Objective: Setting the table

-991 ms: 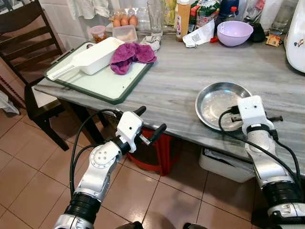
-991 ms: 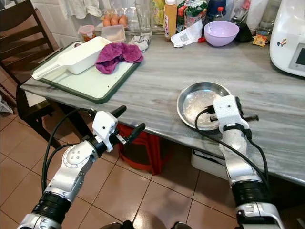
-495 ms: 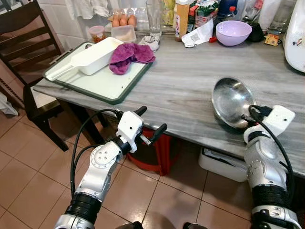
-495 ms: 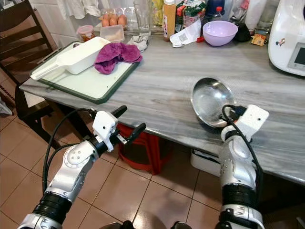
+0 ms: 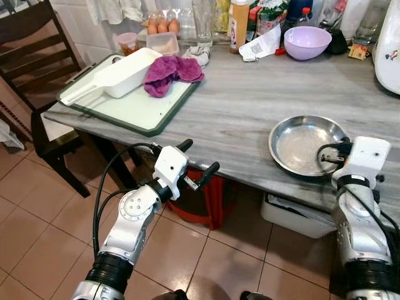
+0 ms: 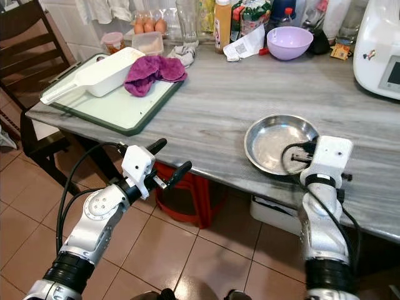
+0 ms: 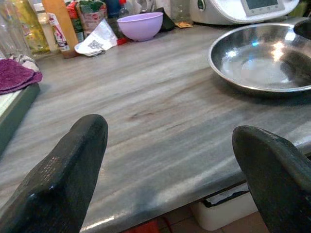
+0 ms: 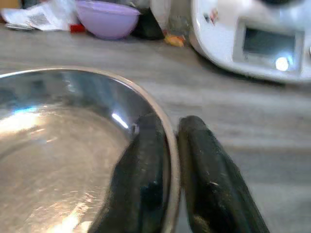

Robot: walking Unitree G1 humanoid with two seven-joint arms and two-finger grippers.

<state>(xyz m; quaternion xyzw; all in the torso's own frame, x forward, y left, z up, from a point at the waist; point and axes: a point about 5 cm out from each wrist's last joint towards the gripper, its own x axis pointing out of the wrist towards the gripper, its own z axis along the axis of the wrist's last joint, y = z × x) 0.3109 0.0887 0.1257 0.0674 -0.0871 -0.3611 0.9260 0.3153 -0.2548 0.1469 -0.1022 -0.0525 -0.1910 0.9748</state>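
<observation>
- A dark wooden chair (image 5: 28, 44) stands at the far left end of the grey table (image 5: 244, 106).
- On the table's left part lies a green-rimmed tray (image 5: 134, 109) carrying a white dish (image 5: 122, 74) and a purple cloth (image 5: 170, 72); none of these has moved since the earlier frames.
- Behind them, along the wall, are eggs (image 5: 162, 26), a small plastic tub (image 5: 162, 44), a drinking glass (image 5: 203, 19) and an orange bottle (image 5: 239, 25).
- The left gripper (image 5: 194, 164) hovers in front of the table edge, slightly above its top, fingers spread wide and holding nothing, just as before.
- Further back sits a lilac bowl (image 5: 307, 42).
- The steel plate (image 5: 306, 144) now lies flat on the table near the front edge; half a second ago it was tipped up on its rim, and a second ago it lay flat a little further left.
- The right gripper (image 8: 167, 165) pinches the plate's right rim, one finger inside and one outside.
- A white appliance (image 6: 381, 47) stands at the far right.
</observation>
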